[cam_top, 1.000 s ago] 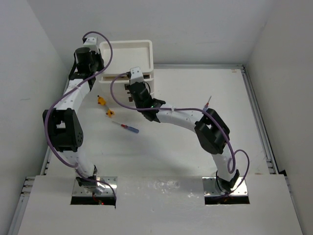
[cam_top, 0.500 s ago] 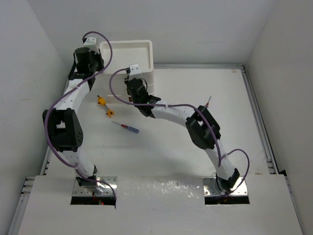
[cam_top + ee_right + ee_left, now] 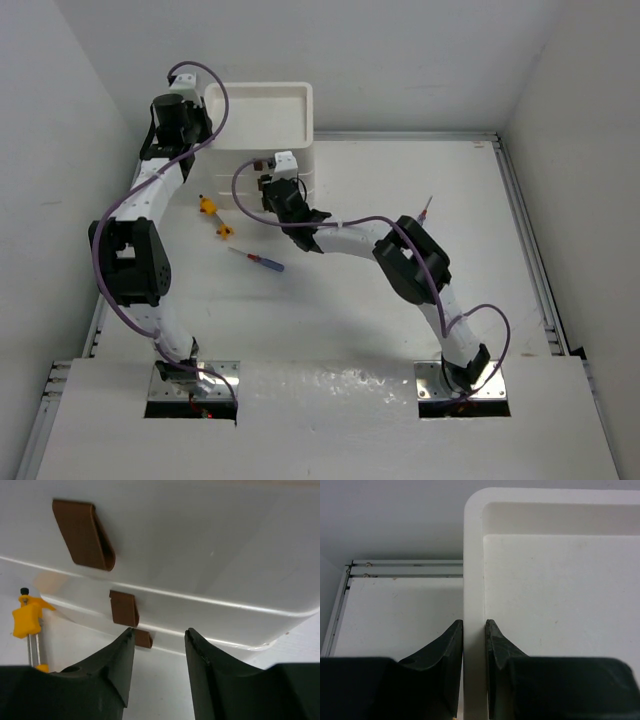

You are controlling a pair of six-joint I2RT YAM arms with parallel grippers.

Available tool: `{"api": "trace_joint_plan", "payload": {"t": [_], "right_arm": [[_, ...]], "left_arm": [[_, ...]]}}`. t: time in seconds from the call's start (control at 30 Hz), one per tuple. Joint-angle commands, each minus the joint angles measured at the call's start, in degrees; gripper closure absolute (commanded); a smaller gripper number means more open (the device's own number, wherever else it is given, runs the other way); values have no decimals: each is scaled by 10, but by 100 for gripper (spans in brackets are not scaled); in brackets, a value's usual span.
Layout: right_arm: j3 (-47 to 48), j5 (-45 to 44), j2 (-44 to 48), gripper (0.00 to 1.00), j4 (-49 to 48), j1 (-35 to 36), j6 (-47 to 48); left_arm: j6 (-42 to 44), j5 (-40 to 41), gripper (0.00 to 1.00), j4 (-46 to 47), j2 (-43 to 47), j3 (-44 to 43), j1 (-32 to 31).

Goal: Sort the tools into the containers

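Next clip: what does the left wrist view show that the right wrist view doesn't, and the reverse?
Left wrist only: the recessed tray top, its rim clamped in the left claw. Right wrist only: three brown handles, a yellow clamp on the table, and the open, empty right claw. Both: the white drawer unit.

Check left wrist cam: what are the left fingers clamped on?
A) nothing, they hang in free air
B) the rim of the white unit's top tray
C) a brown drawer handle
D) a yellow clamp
B: the left gripper's fingers sit one on each side of the white drawer unit's top-tray rim, pinching that wall between them.
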State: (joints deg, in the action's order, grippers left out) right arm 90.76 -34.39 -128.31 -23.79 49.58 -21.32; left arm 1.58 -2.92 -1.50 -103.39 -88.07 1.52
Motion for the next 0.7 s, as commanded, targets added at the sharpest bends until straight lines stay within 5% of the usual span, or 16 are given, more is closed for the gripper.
{"api": "trace_joint_plan", "payload": {"t": [0.0, 0.37, 0.67], "right_arm": [[31, 12, -16, 54, -46, 12, -10], [167, -24, -102, 49, -13, 13, 22], [218, -93, -148, 67, -58, 8, 61]], "left_arm": [[-11, -34, 100, -53, -30, 5, -1], [-11, -41, 100, -51, -30, 7, -1], [-7, -60, 100, -44, -19, 18, -1]]}}
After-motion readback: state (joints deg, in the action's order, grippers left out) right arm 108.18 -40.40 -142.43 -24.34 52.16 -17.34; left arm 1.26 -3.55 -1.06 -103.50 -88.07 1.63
